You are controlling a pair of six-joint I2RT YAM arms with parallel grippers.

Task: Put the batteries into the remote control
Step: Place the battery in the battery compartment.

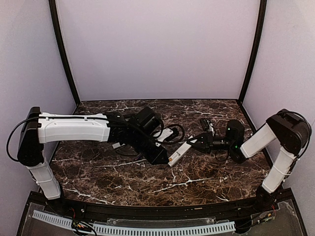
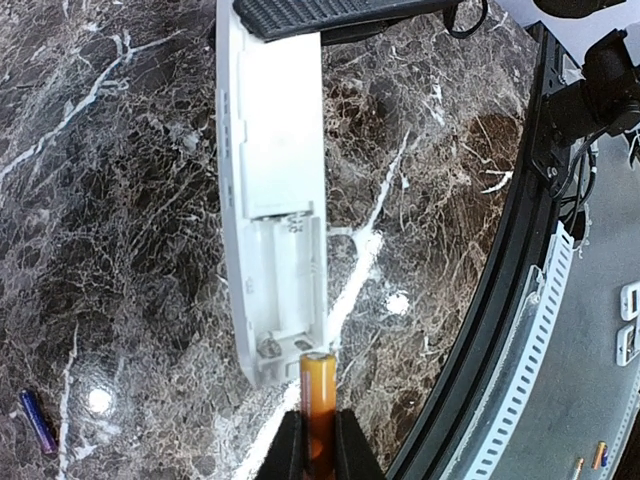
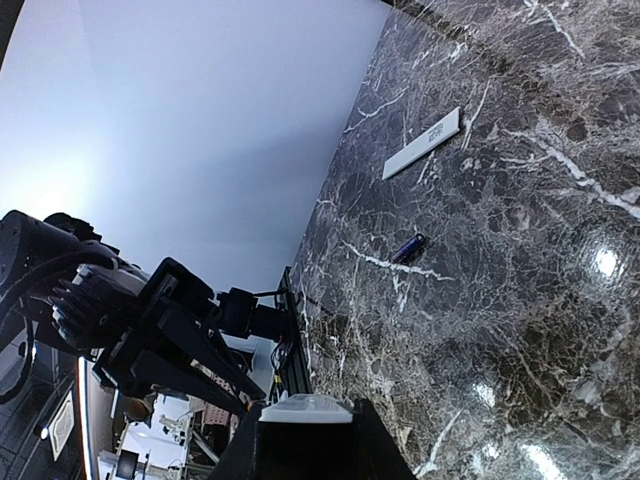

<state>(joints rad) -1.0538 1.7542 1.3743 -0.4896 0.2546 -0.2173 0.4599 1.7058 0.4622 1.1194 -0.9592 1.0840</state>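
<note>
Left gripper: we see the left gripper (image 2: 318, 422) clenched on the orange battery (image 2: 320, 385), one black finger on each side of the battery's lower half.
Orange battery: it stands lengthwise in line with the remote control (image 2: 275, 160). Its upper tip sits right at the remote's near end, just beside the small metal contact at the edge of the battery compartment (image 2: 285, 285).
Right gripper: in the top view we find the right gripper (image 1: 196, 143) reaching in from the right. Its wrist camera shows the fingers (image 3: 365, 435) clamped on the white end of the remote control. In the left wrist view its ribbed pad (image 2: 330, 12) presses on the remote's far end.
Remote control: it lies diagonally between the two grippers near the middle of the marble table (image 2: 120, 200), with its back facing the left wrist camera. It is held up clear of the tabletop.
Battery compartment: the cover is off and the white bay is exposed in the half nearer the left gripper.
Purple battery: we see the purple battery (image 3: 408, 247) lying flat on the marble, well apart from the remote.
Cover strip: the cover strip (image 3: 422, 143), flat and white with a small printed label, lies on the marble beyond the purple battery.
</note>
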